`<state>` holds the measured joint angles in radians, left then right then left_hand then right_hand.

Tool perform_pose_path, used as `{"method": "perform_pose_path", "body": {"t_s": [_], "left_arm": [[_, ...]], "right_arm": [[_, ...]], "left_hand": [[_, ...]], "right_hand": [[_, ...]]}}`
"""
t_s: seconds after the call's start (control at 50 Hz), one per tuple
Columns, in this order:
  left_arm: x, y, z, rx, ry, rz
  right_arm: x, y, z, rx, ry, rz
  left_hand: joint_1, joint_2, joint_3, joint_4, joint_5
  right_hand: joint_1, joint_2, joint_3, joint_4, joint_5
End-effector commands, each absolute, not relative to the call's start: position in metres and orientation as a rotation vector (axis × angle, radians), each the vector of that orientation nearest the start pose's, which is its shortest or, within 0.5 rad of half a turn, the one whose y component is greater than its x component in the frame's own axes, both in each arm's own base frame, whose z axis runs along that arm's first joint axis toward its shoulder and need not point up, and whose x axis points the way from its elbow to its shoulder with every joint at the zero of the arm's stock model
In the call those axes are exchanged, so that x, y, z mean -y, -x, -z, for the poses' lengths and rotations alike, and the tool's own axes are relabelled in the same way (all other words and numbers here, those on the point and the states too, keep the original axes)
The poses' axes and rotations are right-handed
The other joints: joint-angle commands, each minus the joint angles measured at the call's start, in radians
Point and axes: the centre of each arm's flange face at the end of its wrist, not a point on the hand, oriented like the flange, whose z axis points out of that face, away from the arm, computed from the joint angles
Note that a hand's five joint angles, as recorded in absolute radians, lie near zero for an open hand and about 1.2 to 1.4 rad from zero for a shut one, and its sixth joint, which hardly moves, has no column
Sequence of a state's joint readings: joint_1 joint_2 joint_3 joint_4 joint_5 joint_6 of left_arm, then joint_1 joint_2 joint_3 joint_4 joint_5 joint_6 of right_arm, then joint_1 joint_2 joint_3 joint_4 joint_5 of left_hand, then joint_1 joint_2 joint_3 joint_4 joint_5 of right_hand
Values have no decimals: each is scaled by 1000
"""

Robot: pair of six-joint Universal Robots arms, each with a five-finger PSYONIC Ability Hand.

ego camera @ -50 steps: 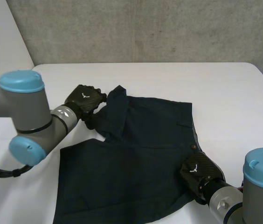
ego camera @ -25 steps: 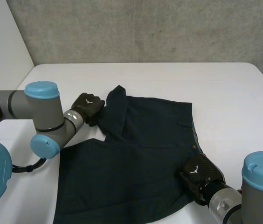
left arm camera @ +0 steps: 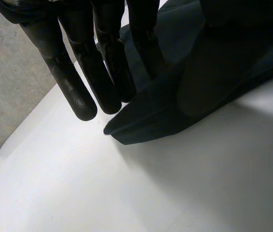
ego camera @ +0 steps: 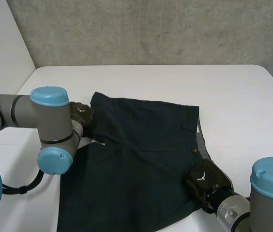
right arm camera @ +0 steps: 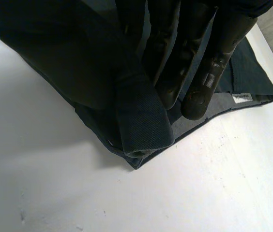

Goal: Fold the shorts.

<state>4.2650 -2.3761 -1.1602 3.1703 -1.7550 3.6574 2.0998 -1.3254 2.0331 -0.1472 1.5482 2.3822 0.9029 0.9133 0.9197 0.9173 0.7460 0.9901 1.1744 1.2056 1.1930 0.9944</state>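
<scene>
My left arm (ego camera: pixel 22 113) and right arm (ego camera: pixel 272 212) are grey tubes with round light-blue caps. My left hand (ego camera: pixel 82 112) and right hand (ego camera: pixel 206 181) are black, each back carrying a small white mark. The fingers (left arm camera: pixel 78 92) are smooth, rounded and glossy.

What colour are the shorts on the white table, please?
Dark navy fabric shorts, clearest in the head view.

A: White desk (ego camera: pixel 233 92) spreads wide here, far corners rounded, soft even light across it.

B: And behind it, rough grey concrete wall (ego camera: pixel 175 29), with a plain white panel (ego camera: pixel 1 43) angling in at the left.
</scene>
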Motion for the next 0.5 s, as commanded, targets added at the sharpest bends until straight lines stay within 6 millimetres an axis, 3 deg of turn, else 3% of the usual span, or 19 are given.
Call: {"method": "perform_pose_path", "body": {"t_s": [0.02, 0.04, 0.1, 0.16, 0.26, 0.34, 0.38, 0.5], "left_arm": [[334, 280, -127, -2218, -910, 1595], [333, 280, -132, -2211, -905, 1608], [328, 282, -148, -2194, -900, 1654], [323, 281, -157, -2186, -899, 1674], [301, 274, -190, -2182, -895, 1750], [268, 277, -210, -2256, -940, 1830], [241, 276, -218, -2336, -974, 1835], [186, 261, -221, -2538, -1011, 1704]], "right_arm": [[151, -243, -128, -2254, 1713, 1560], [152, -243, -128, -2255, 1711, 1562], [153, -243, -129, -2255, 1695, 1572], [154, -244, -129, -2261, 1665, 1577], [159, -244, -131, -2290, 1575, 1586], [169, -241, -135, -2337, 1434, 1595], [172, -240, -136, -2347, 1374, 1594], [181, -240, -140, -2372, 1161, 1578]], "left_hand": [[-151, -161, -167, -165, -168], [-402, -412, -419, -416, -420], [-612, -623, -629, -627, -630], [-634, -644, -650, -648, -651], [-604, -615, -621, -619, -622], [-531, -541, -548, -545, -549], [-466, -477, -483, -481, -484], [-425, -436, -442, -440, -443]], "right_hand": [[406, 222, 191, 203, 227], [406, 222, 191, 203, 227], [406, 222, 191, 203, 227], [406, 222, 191, 203, 227], [406, 222, 191, 203, 227], [406, 222, 191, 203, 227], [406, 222, 191, 203, 227], [406, 222, 191, 203, 227]]}}
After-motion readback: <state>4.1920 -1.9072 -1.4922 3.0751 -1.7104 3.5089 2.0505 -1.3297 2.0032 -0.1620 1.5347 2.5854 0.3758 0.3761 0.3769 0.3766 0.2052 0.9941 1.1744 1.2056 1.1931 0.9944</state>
